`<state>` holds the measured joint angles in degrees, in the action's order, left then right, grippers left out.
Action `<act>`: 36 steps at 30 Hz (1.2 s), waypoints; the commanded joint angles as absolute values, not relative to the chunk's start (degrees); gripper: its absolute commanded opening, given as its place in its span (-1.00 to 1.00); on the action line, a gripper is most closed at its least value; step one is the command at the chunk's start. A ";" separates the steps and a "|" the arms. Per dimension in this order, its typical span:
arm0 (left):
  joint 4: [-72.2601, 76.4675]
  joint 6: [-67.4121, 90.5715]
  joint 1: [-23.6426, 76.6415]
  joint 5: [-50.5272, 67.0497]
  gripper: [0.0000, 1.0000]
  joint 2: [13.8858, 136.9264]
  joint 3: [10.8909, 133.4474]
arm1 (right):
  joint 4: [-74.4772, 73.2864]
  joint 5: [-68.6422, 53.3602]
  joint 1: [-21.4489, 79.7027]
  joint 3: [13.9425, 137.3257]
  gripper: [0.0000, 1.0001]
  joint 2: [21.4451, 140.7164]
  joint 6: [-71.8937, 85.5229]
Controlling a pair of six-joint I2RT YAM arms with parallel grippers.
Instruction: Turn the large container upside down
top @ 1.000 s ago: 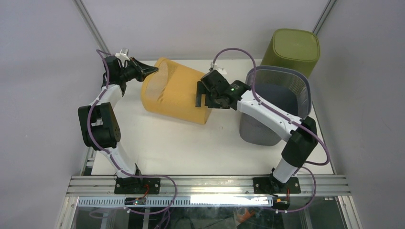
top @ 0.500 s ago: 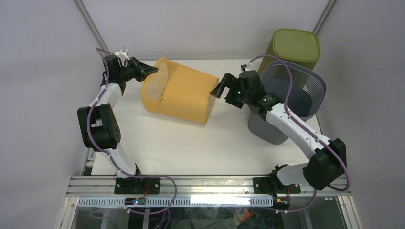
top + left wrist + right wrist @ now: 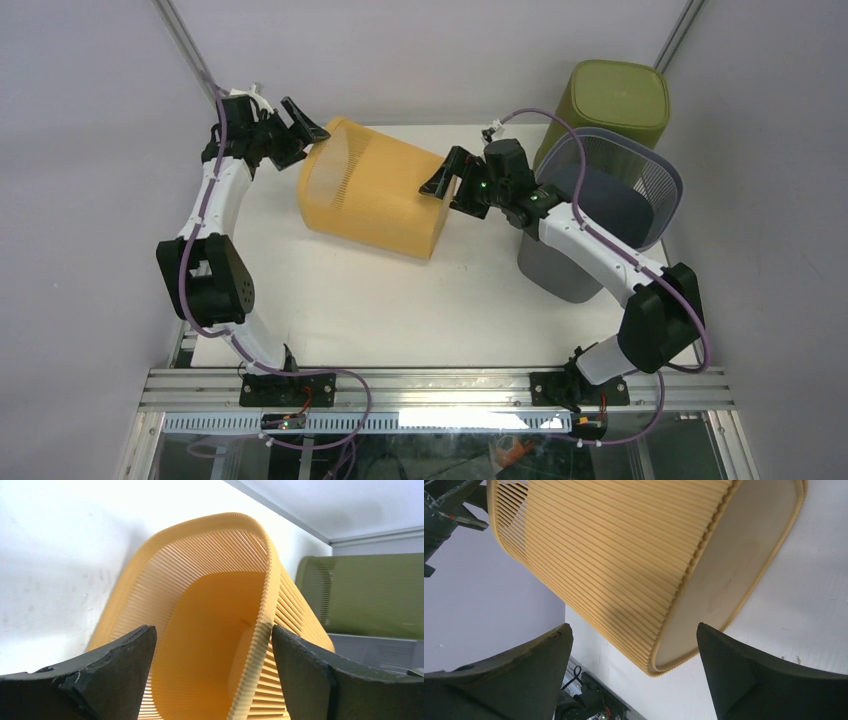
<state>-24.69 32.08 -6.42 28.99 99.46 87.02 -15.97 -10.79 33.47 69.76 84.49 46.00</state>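
Observation:
The large container (image 3: 375,200) is a yellow slatted basket lying on its side on the white table, mouth toward the left, flat base toward the right. My left gripper (image 3: 298,130) stands open at the mouth's far rim. In the left wrist view the rim (image 3: 265,615) runs between the spread jaws of the left gripper (image 3: 212,675), close to the right finger (image 3: 320,680). My right gripper (image 3: 447,180) is open beside the base's far corner. In the right wrist view the container (image 3: 624,545) and its base lie beyond the right gripper (image 3: 634,675), apart from it.
A grey mesh basket (image 3: 600,215) stands upright at the right, close behind the right arm. A green bin (image 3: 610,100) sits upside down in the far right corner, also seen behind the yellow basket as the green bin (image 3: 370,595). Walls close in on left and back.
The left gripper, shut on the container's rim before, has opened and drawn back a little. The right gripper swung from the base's face up to its far corner, still open.

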 commanded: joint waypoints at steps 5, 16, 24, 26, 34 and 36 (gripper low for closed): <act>-31.77 23.78 -4.20 17.80 0.69 92.74 91.13 | -7.87 -15.13 33.70 71.72 0.94 85.37 48.27; -32.52 22.58 -3.76 18.94 0.29 94.33 87.74 | -1.98 -18.96 34.72 71.38 0.89 81.83 48.39; -32.43 22.84 -1.40 20.50 0.24 95.88 88.12 | 7.48 -23.76 36.87 72.06 0.89 81.45 49.57; -32.43 23.10 -0.22 20.50 0.25 96.10 88.30 | 8.00 -23.29 37.38 73.16 0.89 80.92 49.57; -27.91 27.52 7.66 26.67 0.33 97.69 87.51 | 6.74 -18.87 38.07 76.94 0.89 75.72 45.11; -26.65 28.57 10.20 26.85 0.34 98.75 88.17 | 5.72 -16.93 38.13 77.20 0.90 74.06 43.65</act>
